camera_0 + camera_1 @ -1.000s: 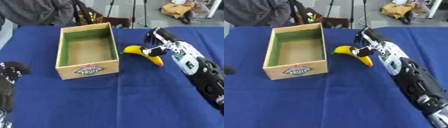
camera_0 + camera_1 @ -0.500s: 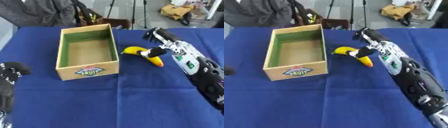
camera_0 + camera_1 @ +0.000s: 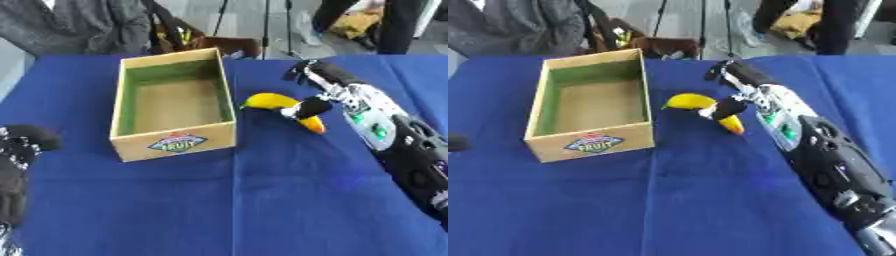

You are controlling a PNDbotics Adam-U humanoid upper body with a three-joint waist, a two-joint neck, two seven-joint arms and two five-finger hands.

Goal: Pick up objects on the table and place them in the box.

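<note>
Box (image 3: 173, 143), near face: diamond-shaped label, word looks like "FRUIT", blurred. No other legible text.

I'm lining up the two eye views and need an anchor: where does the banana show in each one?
Left eye view: the banana lies right of centre, in the upper half, under the right hand, just right of the box.
Right eye view: the banana sits near centre, again upper half.
Shared landmark: the wooden box, its fruit label facing the camera, left of the banana in both.
</note>
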